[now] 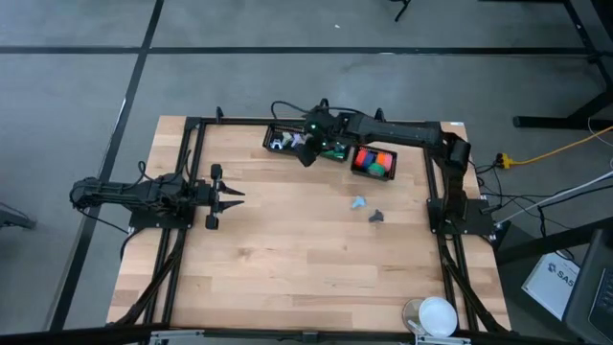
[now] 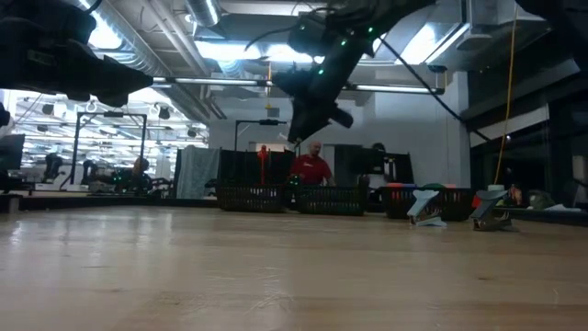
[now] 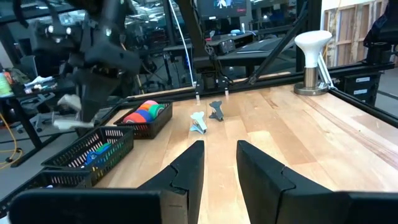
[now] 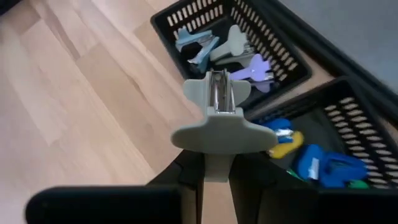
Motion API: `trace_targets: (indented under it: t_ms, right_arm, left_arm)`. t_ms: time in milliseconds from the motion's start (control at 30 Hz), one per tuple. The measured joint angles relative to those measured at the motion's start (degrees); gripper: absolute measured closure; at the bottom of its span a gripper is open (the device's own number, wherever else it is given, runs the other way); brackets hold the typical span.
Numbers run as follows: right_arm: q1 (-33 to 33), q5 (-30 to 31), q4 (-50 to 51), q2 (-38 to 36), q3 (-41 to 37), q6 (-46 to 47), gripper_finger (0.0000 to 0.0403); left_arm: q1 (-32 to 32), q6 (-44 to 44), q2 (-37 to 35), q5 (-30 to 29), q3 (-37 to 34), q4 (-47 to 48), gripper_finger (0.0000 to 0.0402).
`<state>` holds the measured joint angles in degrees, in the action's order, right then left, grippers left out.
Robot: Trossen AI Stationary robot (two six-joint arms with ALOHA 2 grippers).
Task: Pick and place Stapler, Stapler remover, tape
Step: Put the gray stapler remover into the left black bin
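Left end effector (image 1: pixel 233 195) parked at the left side of the surface (image 1: pixel 287 268), fingers spread with a gap, nothing between them, pointing right.

Far edge, left to right: three black baskets in a row. Leftmost basket (image 4: pixel 249 37) has pastel staple removers (image 4: pixel 211 46). Middle basket (image 4: pixel 336 124) has the staplers (image 4: pixel 311 158), blue pieces plus one yellow. Rightmost basket (image 1: pixel 374 163) has the tape (image 1: pixel 373 160), red, blue, orange, pink and green.

Right end effector (image 4: pixel 214 165) is above the surface at the near edge of the leftmost and middle baskets, fingers pinched on a grey staple remover (image 4: pixel 217 118), lifted clear of the wood.

Right of centre, two more removers lie loose on the surface: a light blue one (image 1: pixel 358 202) and a dark grey one (image 1: pixel 375 217), just beside each other, well clear of the baskets.

Near right corner: white round-topped stand (image 1: pixel 437 315).

Person in a red shirt (image 2: pixel 313 169) in the room behind.
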<state>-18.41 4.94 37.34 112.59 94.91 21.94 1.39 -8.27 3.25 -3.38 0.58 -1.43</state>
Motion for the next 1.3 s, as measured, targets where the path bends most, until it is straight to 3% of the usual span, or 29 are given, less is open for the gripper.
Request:
trace_targets:
  t_ms: [167, 333, 467, 1300]
  right_arm:
    - [0.15, -0.25, -5.58, 4.21, 0.00, 1.92, 0.0352]
    - [-0.49, -0.20, -11.52, 7.38, 0.00, 1.61, 0.0352]
    - [-2.10, -0.30, -13.12, 8.91, -0.03, 1.46, 0.0352]
    - [-5.67, -2.61, -15.96, 10.02, -0.04, -2.91, 0.0352]
  left_arm:
    - [0.01, 0.20, 0.02, 0.00, 0.00, -0.05, 0.0311]
    - [-0.14, 21.72, -0.07, -9.08, 0.17, -10.84, 0.0311]
    - [-0.17, 29.73, 0.01, -13.96, 0.09, -13.99, 0.0311]
    - [-0.16, 29.57, 0.02, -14.62, 0.06, -13.38, 0.0311]
